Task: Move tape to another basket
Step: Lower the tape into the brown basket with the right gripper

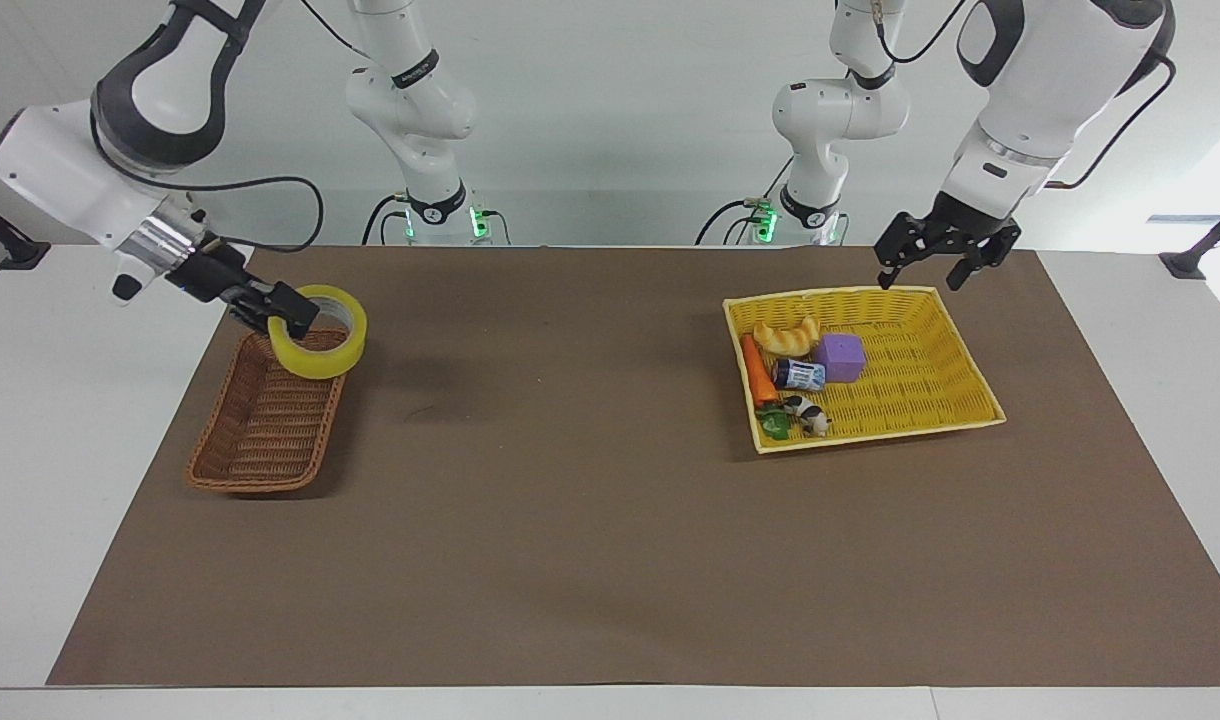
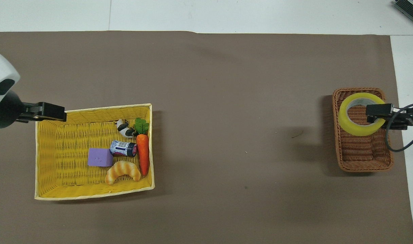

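The right gripper [image 1: 288, 316] is pinched on the wall of the tape [image 1: 319, 345], one finger inside the core and one on the outer face, so the roll hangs off its tip, tilted, with the open hole facing mostly upward. Directly beneath the gripper lies the brown wicker basket [image 1: 260, 473]; in the overhead view the tape [image 2: 361, 114] covers the end of that basket [image 2: 365, 164] that is farther from the robots, though in the facing view the roll looks to be just above the rim rather than resting inside. The tape looks light and stiff, a hard ring on a white core, and its glossy outer wrap is probably slick, so the grip through the wall seems the sound place to hold it: the core gives the inner finger a firm edge. Being round, it may roll or tip against the sloping sides if released from a height, so a low release seems wiser. The left gripper [image 1: 935, 262] hangs with its fingers spread and nothing between them over the corner of the yellow basket [image 1: 960, 410], moving away.
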